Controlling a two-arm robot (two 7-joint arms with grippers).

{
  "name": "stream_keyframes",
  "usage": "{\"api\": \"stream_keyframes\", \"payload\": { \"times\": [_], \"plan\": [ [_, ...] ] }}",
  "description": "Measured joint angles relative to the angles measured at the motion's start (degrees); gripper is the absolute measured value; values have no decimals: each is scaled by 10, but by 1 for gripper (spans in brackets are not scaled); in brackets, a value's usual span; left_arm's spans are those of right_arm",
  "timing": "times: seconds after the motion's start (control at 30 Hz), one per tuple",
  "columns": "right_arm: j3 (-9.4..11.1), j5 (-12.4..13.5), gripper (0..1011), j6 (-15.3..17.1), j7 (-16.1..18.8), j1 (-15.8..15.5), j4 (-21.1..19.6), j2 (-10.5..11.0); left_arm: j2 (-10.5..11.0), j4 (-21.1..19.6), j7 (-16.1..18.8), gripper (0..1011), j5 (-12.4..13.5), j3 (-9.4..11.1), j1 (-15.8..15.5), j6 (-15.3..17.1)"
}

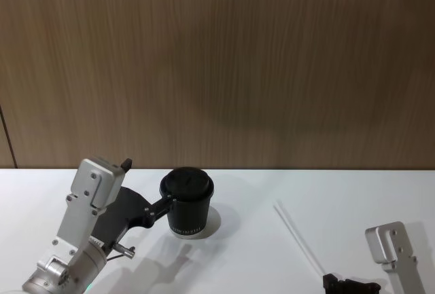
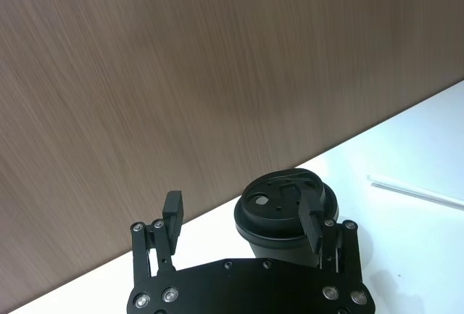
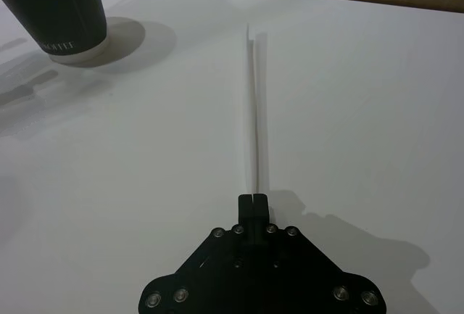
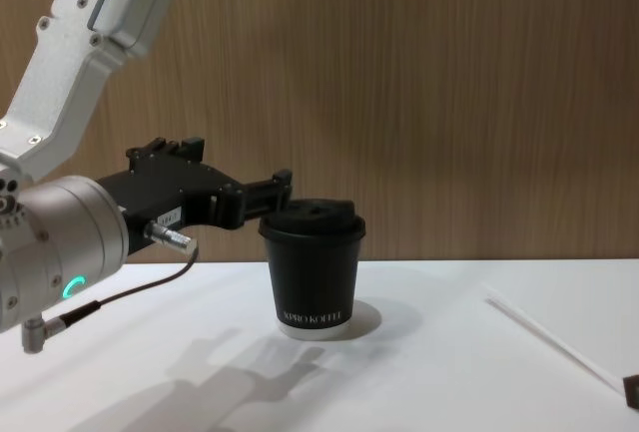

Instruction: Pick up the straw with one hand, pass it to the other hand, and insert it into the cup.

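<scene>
The thin straight white plastic straw (image 3: 253, 111) lies on the white bench (image 1: 245, 260), well to the right of the small black paper cup with a black plastic lid (image 4: 315, 272), which stands upright near the brown wood-grain wall (image 1: 217, 70). The all-black blocky right gripper (image 3: 252, 199) sits low over the bench at the straw's near end, its 2 fingers pressed together with just a thin slit between them. The straw's tip reaches those fingertips, but I cannot tell whether it is pinched. The left gripper (image 2: 242, 211), black with a silver wrist and green ring light, hangs at lid height on the cup's left side, spread wide and holding nothing. 1 finger (image 2: 312, 220) is against the lid's edge and the other is clear of the cup
</scene>
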Motion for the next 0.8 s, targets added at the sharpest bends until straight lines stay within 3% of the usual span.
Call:
{"api": "stream_keyframes", "payload": {
  "times": [0.33,0.8],
  "plan": [
    [4,-5,0,-29,1,-1,6,-3,0,0,0,1003,0,0,0,0],
    [13,-17,0,-135,16,1,9,-5,0,0,0,1003,0,0,0,0]
  ]
}}
